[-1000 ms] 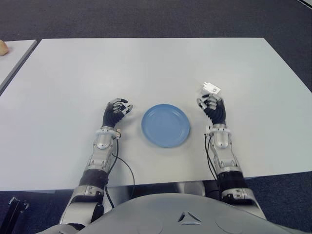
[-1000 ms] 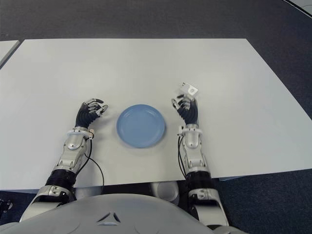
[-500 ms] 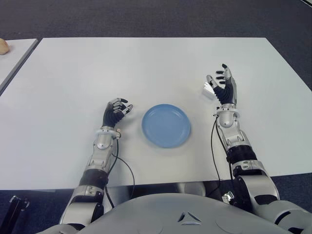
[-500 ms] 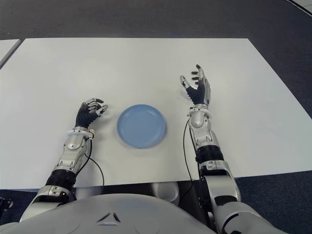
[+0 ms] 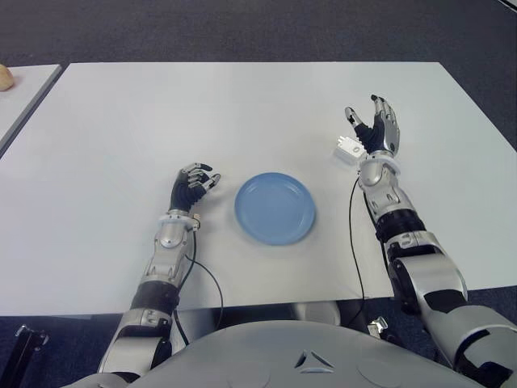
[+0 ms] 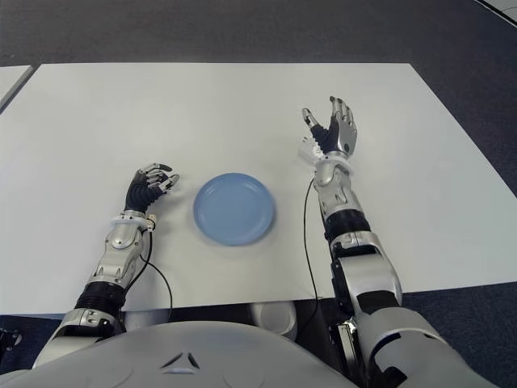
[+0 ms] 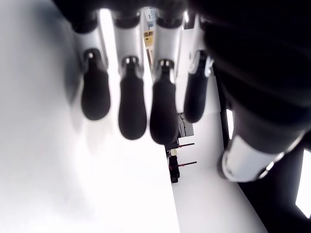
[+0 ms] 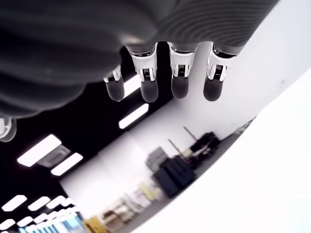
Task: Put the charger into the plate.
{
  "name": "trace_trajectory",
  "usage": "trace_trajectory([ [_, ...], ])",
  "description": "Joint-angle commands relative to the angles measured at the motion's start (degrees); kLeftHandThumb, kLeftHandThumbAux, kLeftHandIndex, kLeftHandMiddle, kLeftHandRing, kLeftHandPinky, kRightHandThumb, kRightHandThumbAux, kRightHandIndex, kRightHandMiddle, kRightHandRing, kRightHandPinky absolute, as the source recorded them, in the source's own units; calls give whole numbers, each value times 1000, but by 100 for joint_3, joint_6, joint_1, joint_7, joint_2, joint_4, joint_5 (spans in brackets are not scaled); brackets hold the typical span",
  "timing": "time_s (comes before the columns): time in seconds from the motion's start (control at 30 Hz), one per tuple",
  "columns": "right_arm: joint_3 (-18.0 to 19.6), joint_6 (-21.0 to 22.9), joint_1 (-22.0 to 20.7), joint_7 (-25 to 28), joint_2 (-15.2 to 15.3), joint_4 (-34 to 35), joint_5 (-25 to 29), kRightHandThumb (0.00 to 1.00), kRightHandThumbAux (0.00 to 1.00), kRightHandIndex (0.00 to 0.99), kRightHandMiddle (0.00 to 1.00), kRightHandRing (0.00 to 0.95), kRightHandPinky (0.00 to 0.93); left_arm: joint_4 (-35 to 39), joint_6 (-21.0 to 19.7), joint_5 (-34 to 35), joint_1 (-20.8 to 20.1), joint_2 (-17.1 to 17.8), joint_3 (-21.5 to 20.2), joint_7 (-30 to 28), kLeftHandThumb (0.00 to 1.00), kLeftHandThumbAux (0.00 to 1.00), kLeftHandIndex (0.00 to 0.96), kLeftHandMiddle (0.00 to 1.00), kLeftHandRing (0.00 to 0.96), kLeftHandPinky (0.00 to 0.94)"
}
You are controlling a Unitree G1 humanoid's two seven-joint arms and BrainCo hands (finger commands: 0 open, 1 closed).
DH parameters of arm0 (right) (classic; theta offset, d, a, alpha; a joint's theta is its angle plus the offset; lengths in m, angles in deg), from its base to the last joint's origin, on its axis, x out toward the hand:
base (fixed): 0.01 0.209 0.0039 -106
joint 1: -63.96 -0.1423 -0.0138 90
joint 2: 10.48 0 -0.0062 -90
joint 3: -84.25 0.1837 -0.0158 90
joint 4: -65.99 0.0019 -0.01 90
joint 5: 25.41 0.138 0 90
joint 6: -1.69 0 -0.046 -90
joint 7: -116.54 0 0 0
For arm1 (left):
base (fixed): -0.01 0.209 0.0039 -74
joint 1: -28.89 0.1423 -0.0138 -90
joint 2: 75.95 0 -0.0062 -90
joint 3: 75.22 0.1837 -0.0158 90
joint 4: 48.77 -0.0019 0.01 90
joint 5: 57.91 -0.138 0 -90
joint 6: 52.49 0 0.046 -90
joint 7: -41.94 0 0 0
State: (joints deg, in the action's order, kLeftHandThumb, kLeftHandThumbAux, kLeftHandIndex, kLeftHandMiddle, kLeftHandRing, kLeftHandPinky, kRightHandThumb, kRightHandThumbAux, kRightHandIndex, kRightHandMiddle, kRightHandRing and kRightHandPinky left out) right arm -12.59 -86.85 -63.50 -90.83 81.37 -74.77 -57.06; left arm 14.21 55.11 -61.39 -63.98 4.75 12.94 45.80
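Silver jointed forearms end in the black-palmed left hand [image 5: 192,187] and right hand [image 5: 380,129]; thin black cables trail each wrist; grey torso.

My table [image 5: 242,113] is smooth, matt white; at 12 o'clock of it lies rough dark carpet [image 5: 242,28]. The plate [image 5: 275,208] looks like smooth blue plastic, the charger [image 5: 350,149] white plastic. My fingers [image 7: 132,109] show glossy black pads on silvery metal.

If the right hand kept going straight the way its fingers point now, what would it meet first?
Probably nothing: the right hand is open, fingers aimed toward the far edge over bare table. The charger lies beside its palm, toward the plate, off that line. Depth is uncertain.
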Motion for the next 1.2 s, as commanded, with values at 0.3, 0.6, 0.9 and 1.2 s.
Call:
trace_trajectory([
  [0.3,-485,618,-942,465,-17,-1689,-16,612,186,0,0,0,0,-67,-123,-1,144,-25,-51,22,708,717,435,645,635,623],
  [0.6,-808,822,-1021,922,-85,-2220,3,603,168,0,0,0,0,-32,-172,-11,148,-27,-58,37,708,717,436,676,666,655],
  [0.9,-1279,1175,-1059,1443,-122,-2398,-176,589,157,0,0,0,0,-17,-177,-41,141,-55,-58,113,709,717,436,670,653,636],
  [1.2,-1737,1290,-799,1861,-128,-2584,-385,591,156,0,0,0,0,12,-228,5,148,-66,-75,92,707,718,435,657,644,629],
])
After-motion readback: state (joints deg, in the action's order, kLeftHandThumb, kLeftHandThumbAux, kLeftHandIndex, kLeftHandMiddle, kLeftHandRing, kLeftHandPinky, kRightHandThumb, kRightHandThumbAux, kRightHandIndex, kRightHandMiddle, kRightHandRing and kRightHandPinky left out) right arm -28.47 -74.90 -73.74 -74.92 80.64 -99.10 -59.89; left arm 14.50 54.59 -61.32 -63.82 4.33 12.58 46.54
